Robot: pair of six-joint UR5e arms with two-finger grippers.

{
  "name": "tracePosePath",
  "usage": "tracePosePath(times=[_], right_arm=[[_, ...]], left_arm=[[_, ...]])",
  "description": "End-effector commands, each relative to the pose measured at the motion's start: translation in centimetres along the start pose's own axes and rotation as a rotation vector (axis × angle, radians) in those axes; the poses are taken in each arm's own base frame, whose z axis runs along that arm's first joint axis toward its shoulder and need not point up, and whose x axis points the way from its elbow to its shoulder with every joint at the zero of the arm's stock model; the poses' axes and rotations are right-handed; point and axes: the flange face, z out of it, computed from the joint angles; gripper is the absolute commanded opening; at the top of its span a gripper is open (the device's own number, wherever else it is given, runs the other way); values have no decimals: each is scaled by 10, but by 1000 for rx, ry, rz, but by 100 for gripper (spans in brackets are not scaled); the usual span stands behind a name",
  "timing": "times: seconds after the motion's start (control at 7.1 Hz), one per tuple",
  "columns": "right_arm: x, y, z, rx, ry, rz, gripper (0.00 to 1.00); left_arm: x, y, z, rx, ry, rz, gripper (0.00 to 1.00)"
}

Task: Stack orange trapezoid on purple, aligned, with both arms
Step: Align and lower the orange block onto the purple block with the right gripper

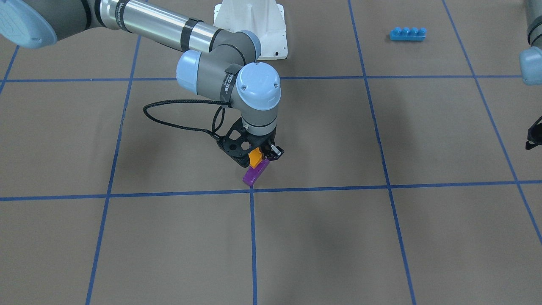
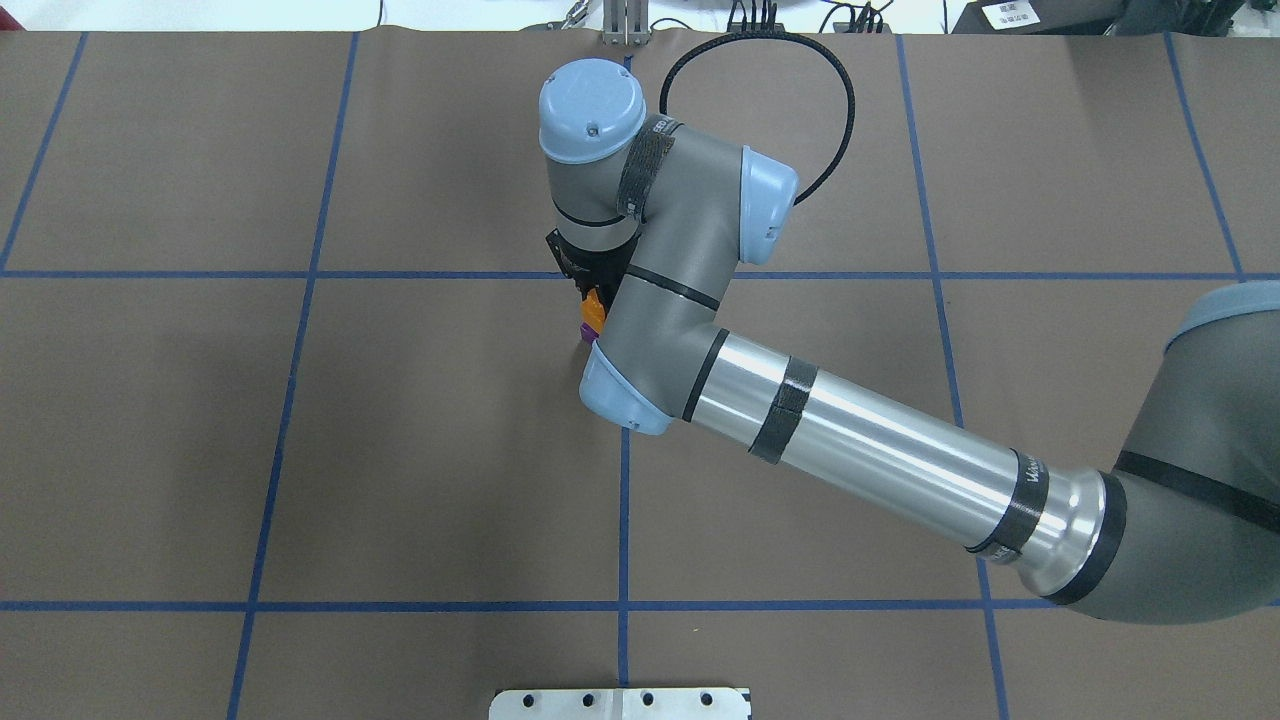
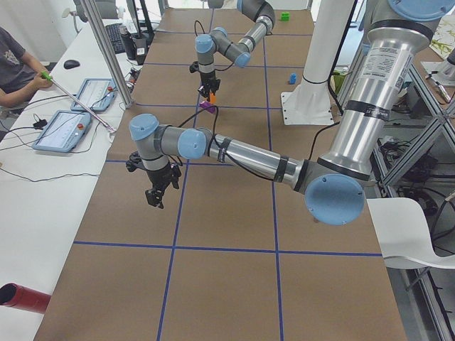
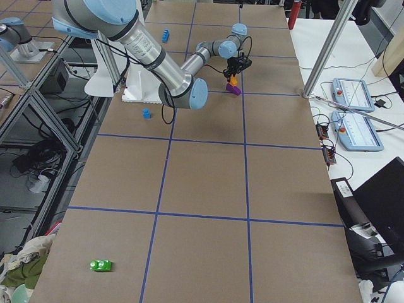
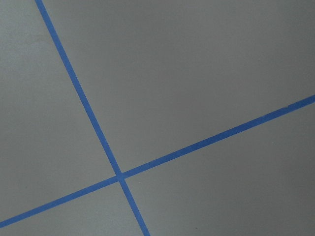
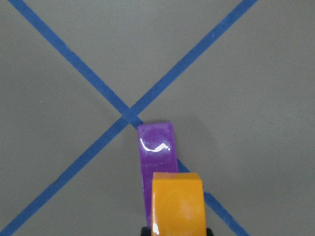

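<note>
My right gripper [image 1: 259, 155] is shut on the orange trapezoid [image 1: 254, 158] and holds it right over the near end of the purple brick [image 1: 255, 172], which lies on the table by a blue tape crossing. In the right wrist view the orange trapezoid [image 6: 178, 202] covers the purple brick's [image 6: 157, 156] near end; I cannot tell whether they touch. The overhead view shows only slivers of orange [image 2: 593, 308] and purple [image 2: 587, 331] beside the wrist. My left gripper [image 3: 156, 195] hangs empty above bare table, far from both; it is open.
A long blue four-stud brick [image 1: 407, 33] lies near the robot's base. A small blue brick [image 4: 146, 113] sits by the white mount [image 1: 254, 25]. A green brick [image 4: 100, 265] lies at the table's far right end. Operators' tablets [image 3: 71, 128] line the table edge.
</note>
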Motion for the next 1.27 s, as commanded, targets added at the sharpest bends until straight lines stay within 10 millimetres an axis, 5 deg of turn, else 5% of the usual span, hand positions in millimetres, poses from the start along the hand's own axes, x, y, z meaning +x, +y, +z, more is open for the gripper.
tracePosePath(times=[0.0, 1.13], right_arm=[[-1, 0, -1, 1, -3, -2, 0], [1, -4, 6, 0, -19, -6, 0]], left_arm=[[0, 0, 0, -1, -1, 0, 100], [0, 0, 1, -1, 0, 1, 100]])
